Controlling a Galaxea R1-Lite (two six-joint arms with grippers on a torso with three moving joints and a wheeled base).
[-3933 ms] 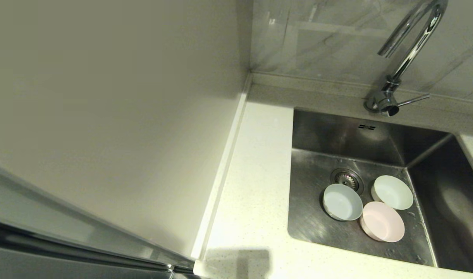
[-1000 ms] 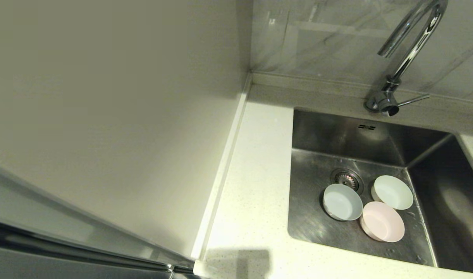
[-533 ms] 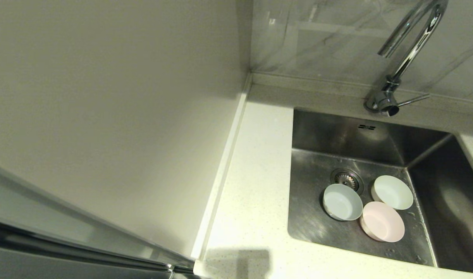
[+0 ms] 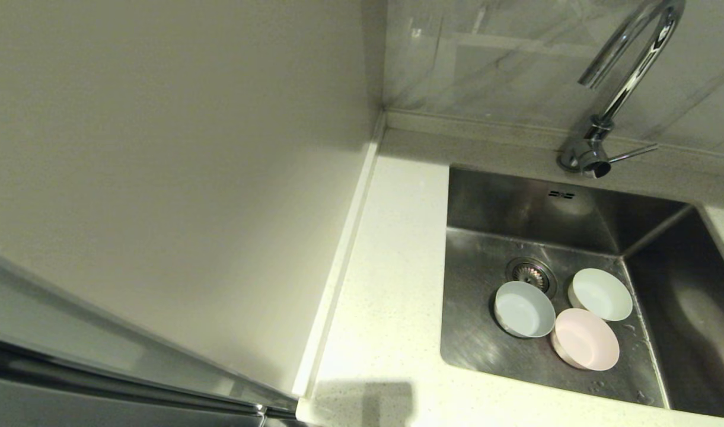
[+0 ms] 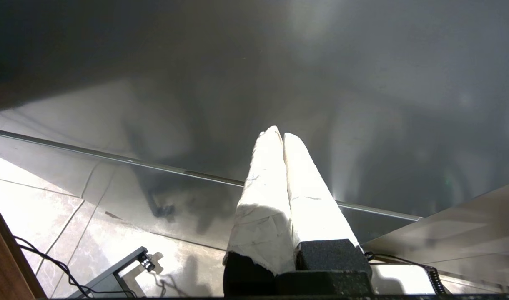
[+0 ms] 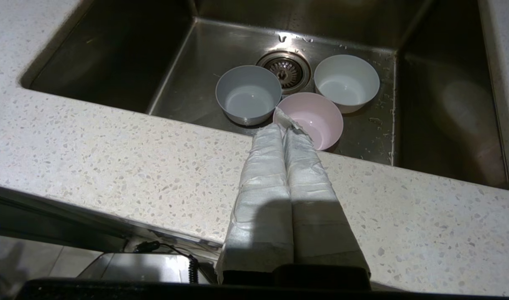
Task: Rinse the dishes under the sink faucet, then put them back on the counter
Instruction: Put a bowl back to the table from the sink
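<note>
Three small bowls stand on the floor of the steel sink (image 4: pixel 480 201) beside the drain strainer (image 4: pixel 530 273): a pale blue bowl (image 4: pixel 523 309) (image 6: pixel 248 93), a pale pink bowl (image 4: pixel 585 339) (image 6: pixel 314 118) and a whitish-green bowl (image 4: pixel 600 294) (image 6: pixel 347 80). The chrome faucet (image 4: pixel 625 77) rises behind the basin, no water running. My right gripper (image 6: pixel 284 125) hovers shut and empty over the counter's (image 6: pixel 112 158) front edge, its tips pointing at the pink bowl. My left gripper (image 5: pixel 279 135) is shut and empty, low down beside a dark cabinet front. Neither arm shows in the head view.
A plain beige wall panel (image 4: pixel 160 178) stands left of the counter strip (image 4: pixel 385 284). The faucet's thin lever (image 4: pixel 633 153) sticks out to the right. A tiled backsplash (image 4: pixel 516 59) runs behind. Water drops lie on the sink floor near the bowls.
</note>
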